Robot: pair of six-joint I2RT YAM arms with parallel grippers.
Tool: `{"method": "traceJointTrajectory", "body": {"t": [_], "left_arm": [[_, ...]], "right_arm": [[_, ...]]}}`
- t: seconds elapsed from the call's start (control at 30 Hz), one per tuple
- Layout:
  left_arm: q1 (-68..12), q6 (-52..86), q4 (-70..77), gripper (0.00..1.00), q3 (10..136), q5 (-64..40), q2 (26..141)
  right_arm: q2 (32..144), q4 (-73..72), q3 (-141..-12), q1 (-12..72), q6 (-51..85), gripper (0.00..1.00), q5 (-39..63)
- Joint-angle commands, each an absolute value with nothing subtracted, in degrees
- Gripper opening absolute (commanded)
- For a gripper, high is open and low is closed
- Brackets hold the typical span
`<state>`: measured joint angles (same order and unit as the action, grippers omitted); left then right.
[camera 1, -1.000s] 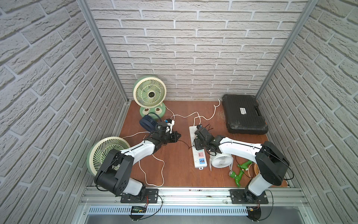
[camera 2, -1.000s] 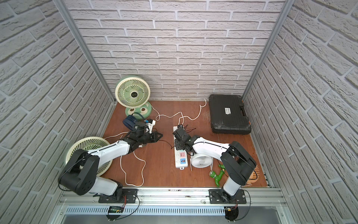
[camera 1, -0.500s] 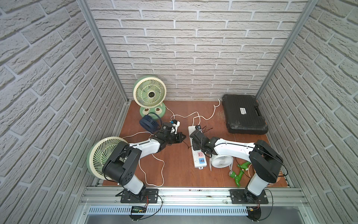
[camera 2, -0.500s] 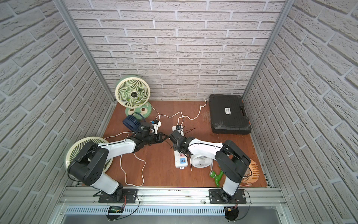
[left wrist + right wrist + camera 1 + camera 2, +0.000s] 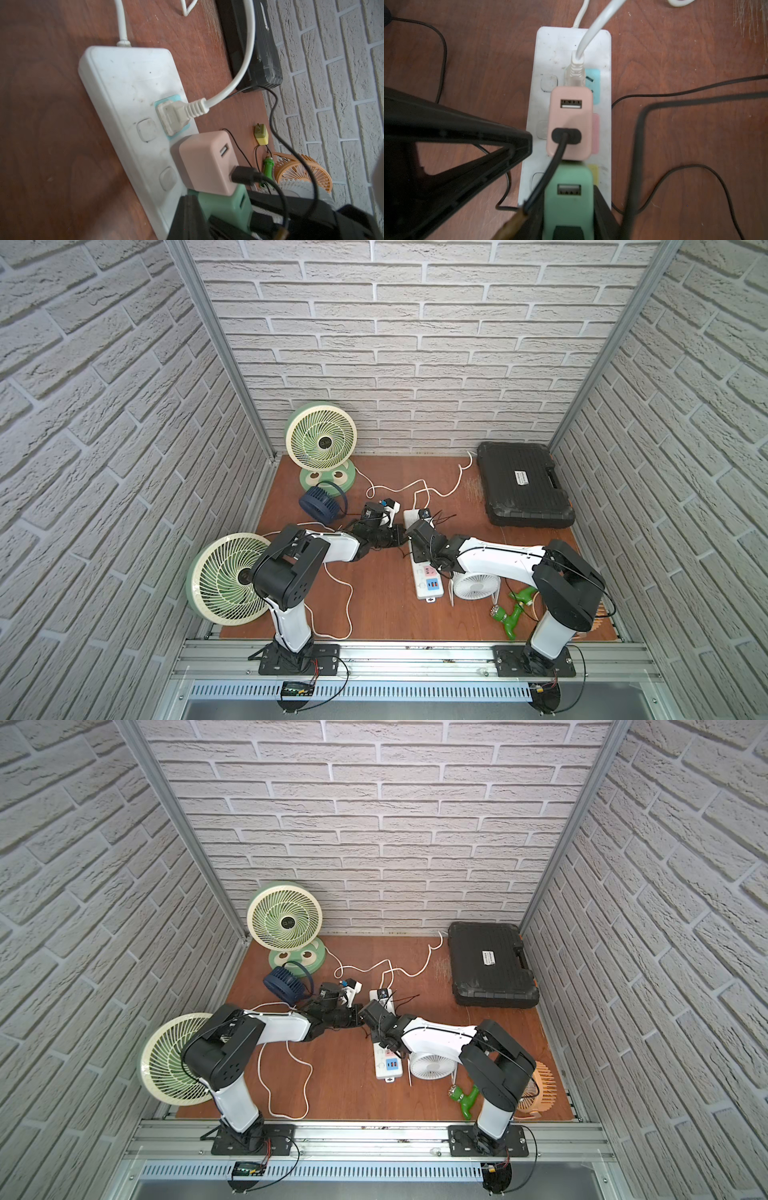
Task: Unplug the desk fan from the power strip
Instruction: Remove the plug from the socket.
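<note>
Right gripper (image 5: 565,172) is closing in, holding the green plug (image 5: 569,199) on the white strip (image 5: 556,45); left gripper (image 5: 398,534) is staying shut.

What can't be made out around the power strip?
Whether the right gripper holds the mint-green plastic USB adapter: blurred, cropped in right wrist view.
Middle of the long white plastic power strip: under the right arm, both top views.
What the left gripper touches: too small, top views.

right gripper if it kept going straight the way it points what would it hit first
The green adapter: it sits between the fingers of the right gripper, plugged into the power strip. Pushing on, the fingertips would probably press onto the strip's white face; depth is unclear.
</note>
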<state>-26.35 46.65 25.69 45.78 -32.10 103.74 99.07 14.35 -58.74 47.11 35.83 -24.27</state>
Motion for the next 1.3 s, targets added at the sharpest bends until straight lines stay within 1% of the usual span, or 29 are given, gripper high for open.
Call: {"method": "traceJointTrajectory", "body": {"t": [0.0,0.2,0.47,0.53,0.63,0.7,0.83,0.93,0.97,1.1,1.17,1.27], "left_arm": [[-26.72,47.86,30.23,0.0,46.96,-33.44,105.4],[-26.7,48.78,29.12,0.0,47.33,-32.92,107.94],[-26.72,49.64,28.2,0.0,46.86,-32.54,109.73],[-26.8,49.66,27.92,0.0,46.76,-32.52,109.87],[-26.8,49.49,27.5,0.0,46.54,-32.39,109.82],[-26.77,49.4,27.24,0.0,46.32,-32.02,109.62],[-26.76,49.34,26.93,0.0,46.51,-31.73,109.43],[-26.8,49.31,26.69,0.0,46.54,-31.58,109.25],[-26.81,49.25,26.52,0.0,46.55,-31.51,109.12],[-26.77,48.85,25.51,0.0,46.97,-31.81,108.98],[-26.75,48.45,24.95,0.0,47.03,-31.6,108.52],[-26.78,47.81,24.09,0.0,47.14,-31.11,107.95]], "right_arm": [[99.49,12.79,-59.42,47.74,36.82,0.18,-25.08],[99.73,13.04,-59.87,48.41,36.59,0.18,-25.71],[100.56,16.73,-63.03,50.78,36.27,0.18,-30.95],[99.61,15.09,-61.72,49.23,37.42,0.18,-27.6],[97.7,8.97,-57.35,46.82,39.3,0.18,-21.09],[98.01,10.13,-58.3,47.24,38.82,0.17,-21.21],[100.71,15.15,-63.12,50.25,36.68,0.18,-26.6],[101.05,17.83,-64.53,50.69,36.76,0.18,-29.22],[100.54,17.57,-63.98,50.34,37.18,0.18,-29.33],[97.61,8.89,-58.2,46.81,39.27,0.17,-20.04],[97.72,9.21,-58.85,47.18,38.81,0.17,-19.62],[99.26,12.89,-62.47,49.91,36.24,0.17,-24.15]]}}
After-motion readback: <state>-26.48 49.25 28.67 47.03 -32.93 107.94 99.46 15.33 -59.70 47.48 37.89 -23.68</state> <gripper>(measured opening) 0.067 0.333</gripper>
